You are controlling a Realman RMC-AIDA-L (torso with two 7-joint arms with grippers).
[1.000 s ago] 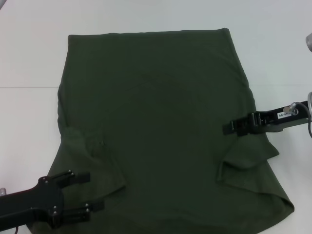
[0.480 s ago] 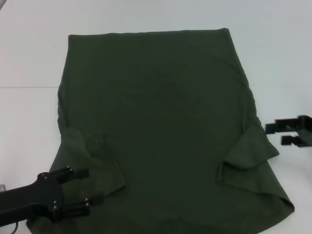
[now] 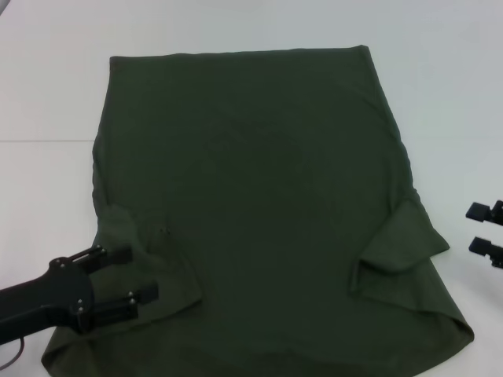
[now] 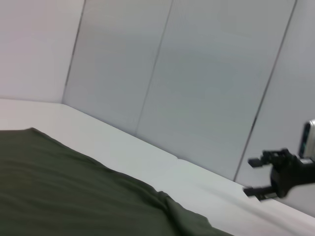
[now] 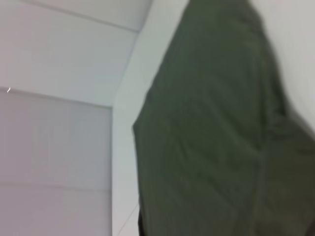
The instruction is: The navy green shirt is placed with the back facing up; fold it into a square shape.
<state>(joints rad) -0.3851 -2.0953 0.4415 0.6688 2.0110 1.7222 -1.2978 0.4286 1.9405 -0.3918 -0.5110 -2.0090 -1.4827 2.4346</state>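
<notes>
Two end effectors are in view, neither holding anything. Nearest the robot, the left end effector (image 3: 126,276) sits low over the near left corner of the shirt (image 3: 259,204), fingers spread and pointing inward across the folded-in left sleeve (image 3: 153,251); contact with the cloth cannot be confirmed. The right end effector (image 3: 487,228) is at the right edge of the head view, off the cloth and over bare table (image 3: 47,94), fingers likewise spread, near the folded-in right sleeve (image 3: 401,247).

The shirt lies flat on the table, spread across most of the work area, both sleeves turned in over the body. Its wider end is nearest the robot; the far hem (image 3: 236,53) runs straight across the back of the table.

Assessment: the fabric is soft, light and limp, with no stiffness to hold a shape. It will drape and drag when lifted, and a single pinch will bunch it. The best hold is a thin pinch at the two near corners, one per end effector, raised evenly to carry the near edge toward the far hem.
</notes>
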